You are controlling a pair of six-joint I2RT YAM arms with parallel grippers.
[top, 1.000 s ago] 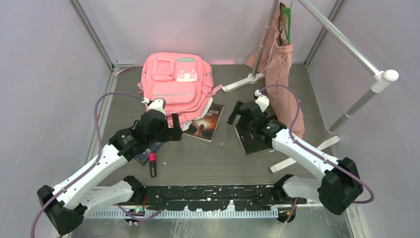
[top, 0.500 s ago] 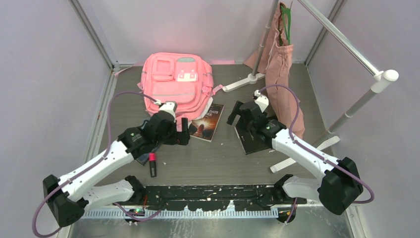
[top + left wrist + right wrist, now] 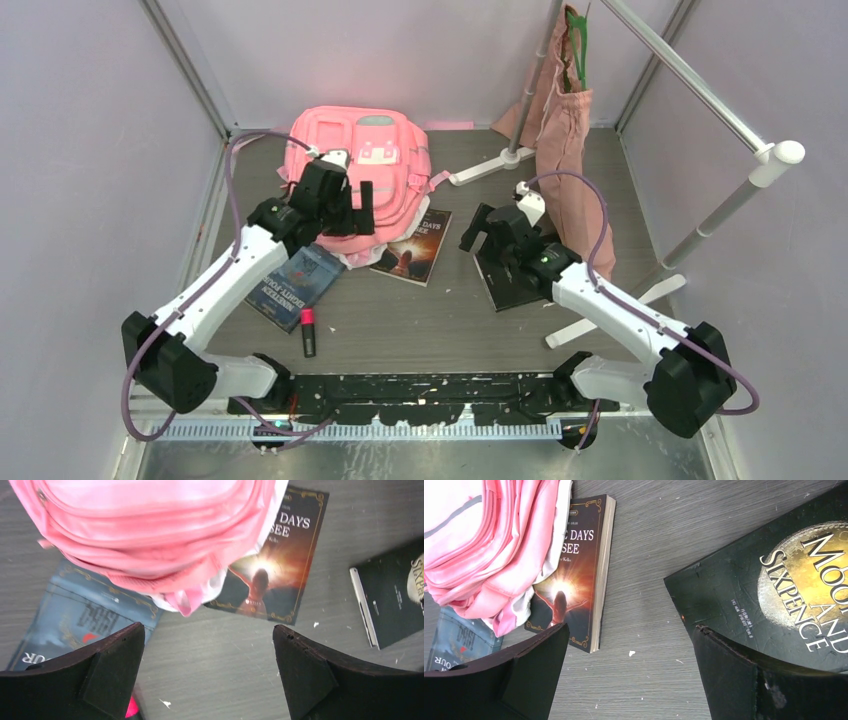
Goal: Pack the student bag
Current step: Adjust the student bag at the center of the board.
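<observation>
Desk: grey wood-grain; carries all items listed below.
Student bag: bright pink, lying flat at far left-centre, front pockets up. Contents cannot be told. Its near edge overlaps two books.
Cloth sack: dusty pink, limp, hanging at far right.
Black book: right of centre, flat on the desk.
Blue book: partly under the bag's near-left edge.
Dark book: partly under the bag's near-right edge.
Marker: just beside the blue book.
Left claw: spread, empty, above the bag's near edge.
Right claw: spread, empty, above the black book's far corner.
</observation>
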